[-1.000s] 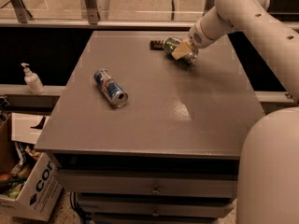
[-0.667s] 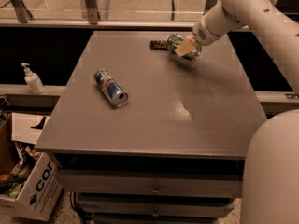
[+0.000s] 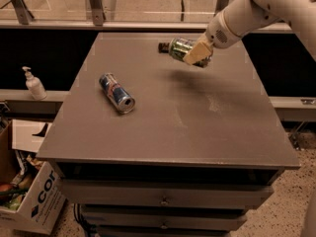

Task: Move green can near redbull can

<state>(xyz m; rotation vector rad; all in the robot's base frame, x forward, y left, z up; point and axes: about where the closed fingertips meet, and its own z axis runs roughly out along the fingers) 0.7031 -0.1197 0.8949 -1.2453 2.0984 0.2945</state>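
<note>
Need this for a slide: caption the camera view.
Gripper grips green can at the table's far side; redbull can lies left.

A grey rectangular table [image 3: 197, 132] with a matt top fills the middle of the frame, with shallow grey metal drawers [image 3: 163, 197] stacked under its front edge; the gripper [image 3: 196, 53], clasping the green can [image 3: 178, 47], hangs over its upper right part. Behind it, along the top of the frame, grey metal posts [image 3: 95, 4] stand before a pale speckled floor [image 3: 143, 1] with a dark band below them. At the left a white plastic pump bottle [image 3: 33, 84] stands on a grey ledge [image 3: 22, 101], and in the lower left corner sits a white cardboard box [image 3: 42, 204] with dark lettering.
</note>
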